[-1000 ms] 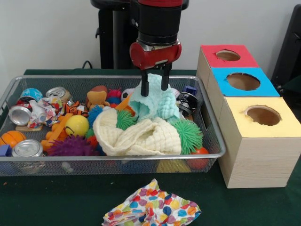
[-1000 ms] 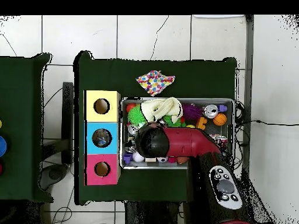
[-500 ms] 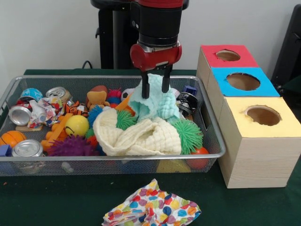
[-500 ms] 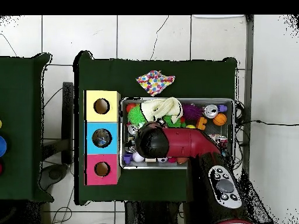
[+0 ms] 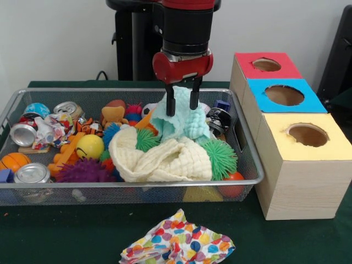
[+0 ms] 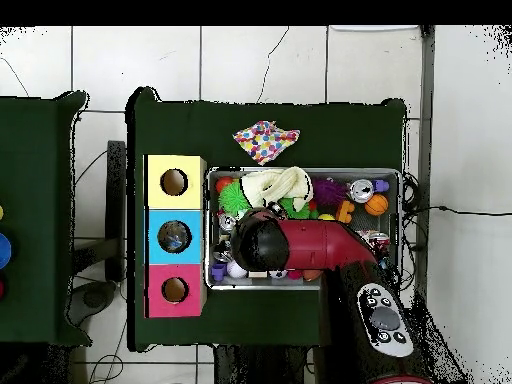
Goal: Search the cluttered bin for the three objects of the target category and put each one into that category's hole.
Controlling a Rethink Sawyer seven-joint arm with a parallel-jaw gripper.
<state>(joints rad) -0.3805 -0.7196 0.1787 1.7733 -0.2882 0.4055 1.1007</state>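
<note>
No legible text, labels, brand names or numbers on any item in either view; print on the cans [image 5: 31, 172] is unreadable.

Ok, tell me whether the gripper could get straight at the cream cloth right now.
Probably. The gripper is open, with its fingers in the mint cloth, which lies behind the cream cloth; it would only have to move out of that first.

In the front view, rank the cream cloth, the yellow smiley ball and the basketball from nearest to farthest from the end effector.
End effector, open with its fingers in the mint cloth, is over the bin's back right part.
1. Cream cloth: just below and in front of it.
2. Yellow smiley ball: further toward the picture's left.
3. Basketball: at the bin's far left end.
</note>
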